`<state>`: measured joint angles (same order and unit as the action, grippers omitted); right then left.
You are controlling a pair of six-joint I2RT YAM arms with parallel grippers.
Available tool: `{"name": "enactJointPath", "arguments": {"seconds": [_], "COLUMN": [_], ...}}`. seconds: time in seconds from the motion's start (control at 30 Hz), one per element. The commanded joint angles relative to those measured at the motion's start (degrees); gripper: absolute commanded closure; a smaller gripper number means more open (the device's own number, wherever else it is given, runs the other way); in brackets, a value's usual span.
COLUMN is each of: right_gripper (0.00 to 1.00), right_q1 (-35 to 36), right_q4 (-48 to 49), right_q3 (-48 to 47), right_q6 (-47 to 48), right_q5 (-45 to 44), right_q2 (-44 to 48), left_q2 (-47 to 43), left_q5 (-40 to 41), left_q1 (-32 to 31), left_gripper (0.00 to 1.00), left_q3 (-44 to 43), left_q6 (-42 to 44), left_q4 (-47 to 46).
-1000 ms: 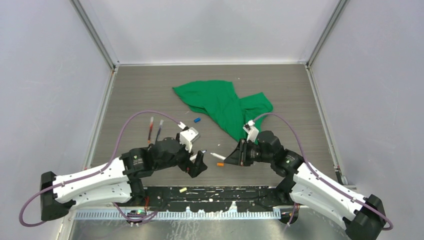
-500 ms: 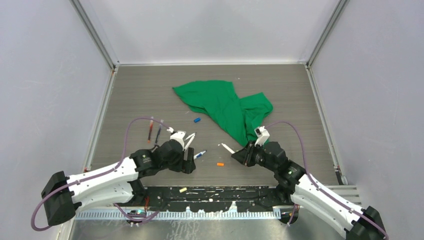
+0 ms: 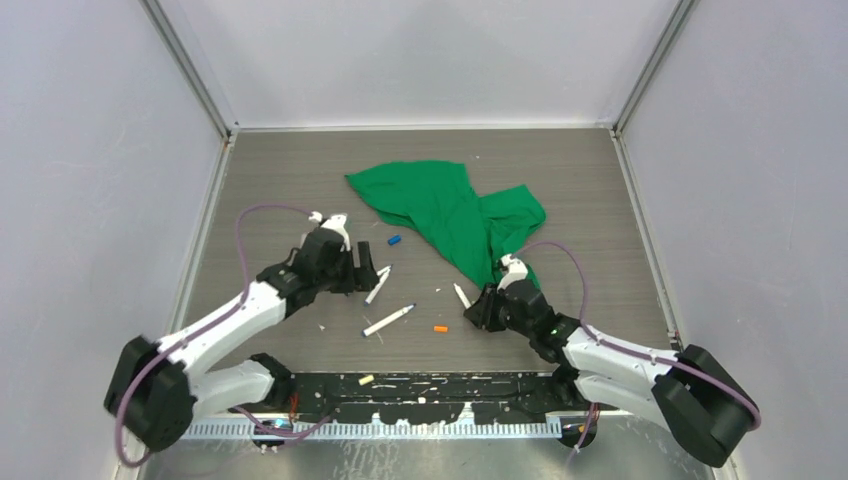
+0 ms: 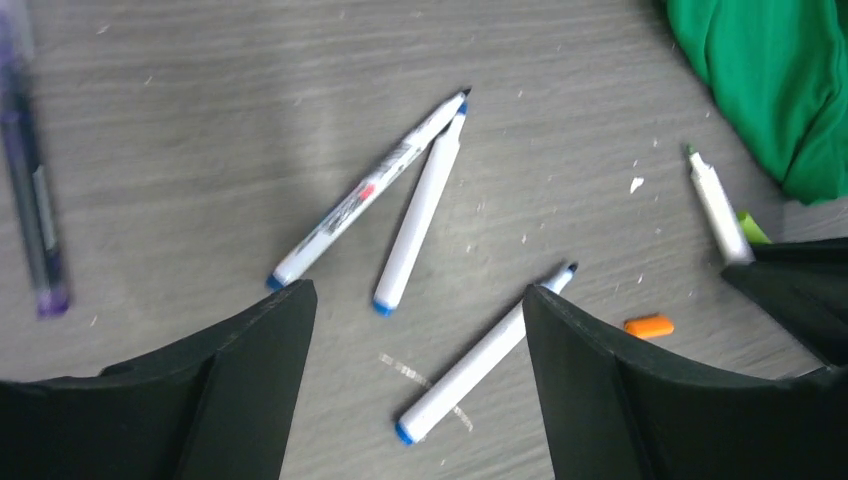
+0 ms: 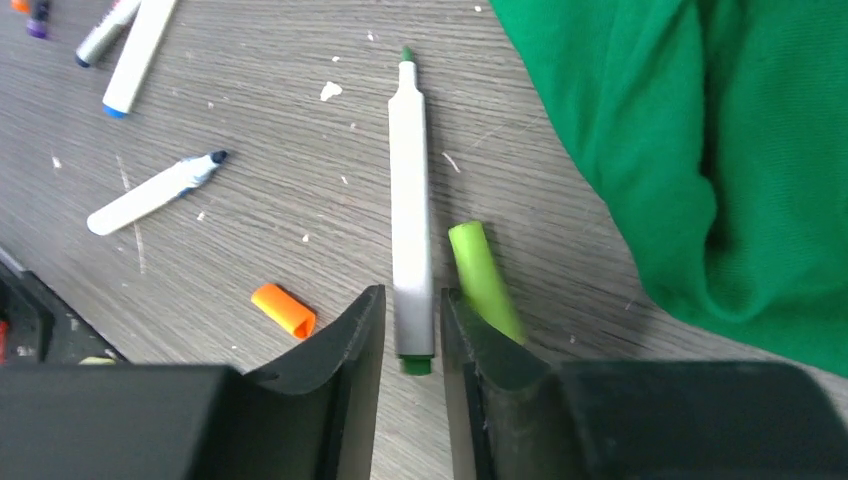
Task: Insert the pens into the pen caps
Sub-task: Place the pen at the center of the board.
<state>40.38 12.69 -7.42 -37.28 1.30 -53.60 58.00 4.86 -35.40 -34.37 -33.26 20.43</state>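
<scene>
My right gripper [image 5: 412, 292] is low on the table, its jaws a narrow gap apart either side of the rear end of a green-tipped white pen [image 5: 410, 200] that lies flat; small gaps show on both sides. A lime green cap [image 5: 480, 270] lies against the right finger. An orange cap [image 5: 283, 309] lies to the left. My left gripper [image 4: 418, 290] is wide open and empty above a blue-ended pen [image 4: 485, 355]. Two more white pens [image 4: 420, 210] lie crossed at their tips just beyond. In the top view the left gripper [image 3: 362, 268] is near those pens [image 3: 378, 285].
A green cloth [image 3: 440, 205] lies crumpled behind the right gripper [image 3: 470, 312]. A blue cap [image 3: 394, 240] sits by its left edge. A purple pen [image 4: 30, 180] lies far left. A yellow cap [image 3: 366, 380] rests on the black rail at the near edge.
Both arms lowered and drew apart. The left gripper closed slightly and moved back left. The right gripper set the green-tipped pen on the table and loosened its jaws.
</scene>
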Motion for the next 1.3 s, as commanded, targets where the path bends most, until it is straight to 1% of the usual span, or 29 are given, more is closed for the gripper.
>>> {"name": "enactJointPath", "arguments": {"seconds": [0.0, 0.03, 0.07, 0.1, 0.2, 0.23, 0.27, 0.33, 0.4, 0.5, 0.57, 0.67, 0.83, 0.93, 1.07, 1.27], "right_gripper": [0.55, 0.47, 0.36, 0.29, 0.19, 0.17, 0.16, 0.16, 0.16, 0.17, 0.17, 0.17, 0.17, 0.17, 0.18, 0.18], "right_q1": [0.13, 0.13, 0.15, 0.14, 0.21, 0.14, 0.12, 0.12, 0.16, 0.14, 0.15, 0.15, 0.12, 0.16, 0.09, 0.16], "right_q4": [2.44, 1.50, 0.13, -1.54, -8.04, -10.46, -11.90, -13.67, -14.01, -13.07, -11.34, -9.22, -8.70, -8.65, -9.24, -9.65], "right_q3": [-2.16, -2.49, -3.04, -3.75, -6.98, -8.11, -9.20, -11.19, -12.75, -14.38, -14.56, -14.29, -14.05, -13.86, -13.82, -13.80], "right_q6": [1.40, 1.35, 1.47, 1.85, 3.91, 4.71, 5.47, 6.67, 7.32, 7.35, 6.63, 5.90, 5.54, 5.47, 5.31, 5.04], "right_q5": [0.34, 0.18, -0.07, -0.52, -3.15, -3.95, -4.39, -4.39, -3.59, -1.30, -0.08, 1.29, 2.03, 2.13, 1.46, 0.81], "right_q2": [-2.29, -1.73, -0.65, 0.67, 5.42, 6.61, 7.42, 7.91, 7.06, 4.80, 3.88, 3.60, 3.92, 4.33, 5.10, 6.52], "left_q2": [11.53, 13.59, 15.17, 16.55, 18.81, 20.30, 22.14, 27.04, 30.69, 35.36, 38.49, 42.17, 45.58, 48.83, 50.12, 45.75], "left_q5": [-11.36, -12.51, -13.48, -14.76, -13.64, -12.52, -11.81, -12.34, -12.36, -12.07, -12.02, -11.25, -8.82, -7.66, -11.85, -15.09], "left_q1": [4.02, 4.38, 4.45, 4.46, 4.46, 4.50, 4.65, 4.96, 5.13, 5.95, 6.64, 6.94, 7.00, 7.43, 7.34, 5.90], "left_gripper": [0.27, 0.31, 0.33, 0.33, 0.29, 0.29, 0.29, 0.33, 0.34, 0.27, 0.24, 0.23, 0.22, 0.23, 0.25, 0.25], "left_q3": [-7.97, -9.30, -9.93, -10.00, -10.96, -12.27, -13.87, -16.87, -18.92, -20.90, -22.94, -26.36, -28.39, -30.69, -30.83, -25.05], "left_q6": [4.89, 4.93, 5.02, 5.08, 7.79, 8.98, 9.95, 10.72, 10.69, 10.17, 10.06, 10.39, 11.37, 11.72, 10.25, 7.29], "left_q4": [-9.28, -9.76, -10.95, -12.57, -15.40, -14.93, -14.05, -13.72, -14.65, -17.56, -18.61, -18.93, -20.72, -19.01, -19.18, -20.05]}}
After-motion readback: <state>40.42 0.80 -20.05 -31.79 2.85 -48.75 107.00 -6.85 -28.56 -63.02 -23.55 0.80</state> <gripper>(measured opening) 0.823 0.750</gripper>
